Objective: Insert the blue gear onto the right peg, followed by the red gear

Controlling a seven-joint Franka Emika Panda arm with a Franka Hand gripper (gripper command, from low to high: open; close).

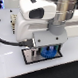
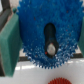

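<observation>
The blue gear (image 1: 46,52) hangs low over the right part of the pale, black-edged plate (image 1: 30,58) in the exterior view, with my gripper (image 1: 45,49) shut on it. In the wrist view the blue gear (image 2: 42,30) fills most of the picture. Through its centre hole I see the right peg (image 2: 50,48), dark with a pale tip. Whether the gear rests on the plate I cannot tell. Just beyond the blue gear's toothed edge, the rim of the red gear (image 2: 59,81) lies on the white surface. In the exterior view the red gear is hidden.
A teal-green slab (image 2: 10,42) sits against one side of the blue gear in the wrist view; it is one of my gripper's finger pads. The white arm body (image 1: 40,19) looms over the plate. A black cable (image 1: 4,40) runs across the white table at the exterior view's left.
</observation>
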